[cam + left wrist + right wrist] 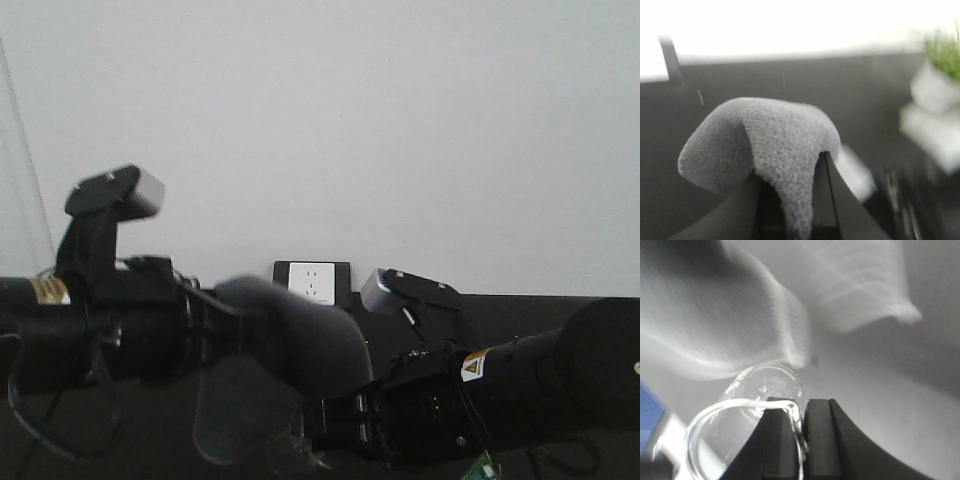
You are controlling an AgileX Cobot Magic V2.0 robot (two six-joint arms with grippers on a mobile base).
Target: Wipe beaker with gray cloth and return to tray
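A yellow label, too small to be read, is carried on the left arm. The gray cloth is pinched in the left tool. A wall socket is set in the white wall above the black desk. The beaker is gripped at its rim by the right tool, just beside the cloth.

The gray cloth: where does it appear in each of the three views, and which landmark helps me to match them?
Exterior front-facing: the gray cloth is at lower centre, blurred, between the two arms.
Left wrist: it fills the centre, close to the camera.
Right wrist: it is blurred, across the upper left.
Landmark: the glass beaker, just below the cloth in the right wrist view, faint in the front view, absent from the left wrist view.
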